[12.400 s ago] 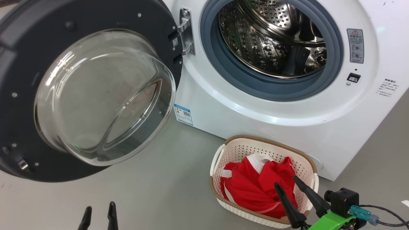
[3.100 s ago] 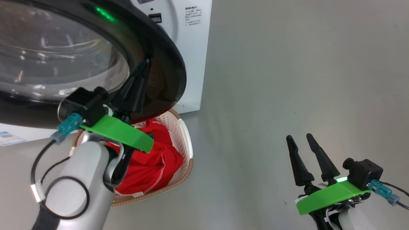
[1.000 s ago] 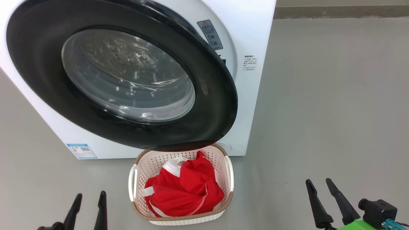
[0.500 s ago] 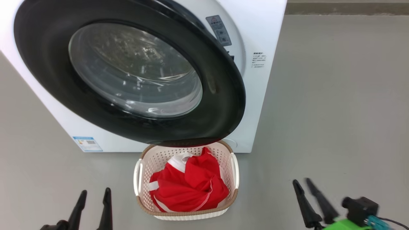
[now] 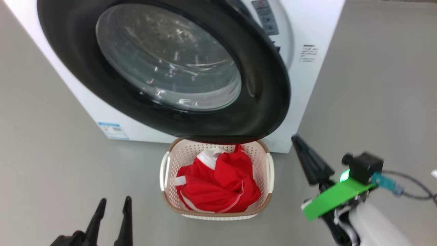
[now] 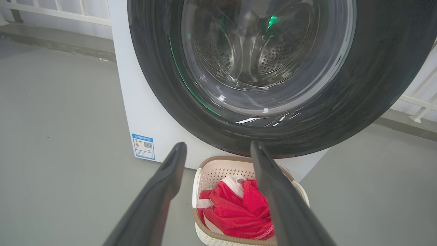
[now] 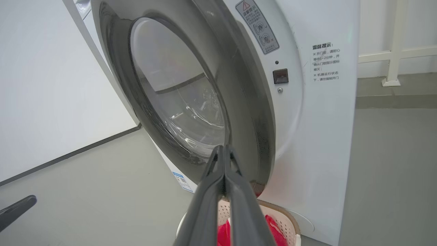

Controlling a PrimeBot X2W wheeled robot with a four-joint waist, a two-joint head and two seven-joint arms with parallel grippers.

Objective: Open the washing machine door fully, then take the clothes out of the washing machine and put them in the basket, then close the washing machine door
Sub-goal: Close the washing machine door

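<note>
1. Grey floor (image 5: 375,85) lies all around; my right gripper (image 5: 297,140) is pressed together and empty, just right of the basket (image 5: 218,216).
2. My left gripper (image 5: 115,201) is spread, empty, left of the basket.
3. The clothes (image 5: 218,181) lie inside the basket.
4. Behind it, the door (image 5: 269,85) stands slightly ajar on the washing machine (image 5: 317,27).

Bright, even light. White glints streak the glass of the washing machine door (image 5: 266,89); a green glow reflects there in the left wrist view. The right gripper (image 5: 296,140) looks blurred in the head view
</note>
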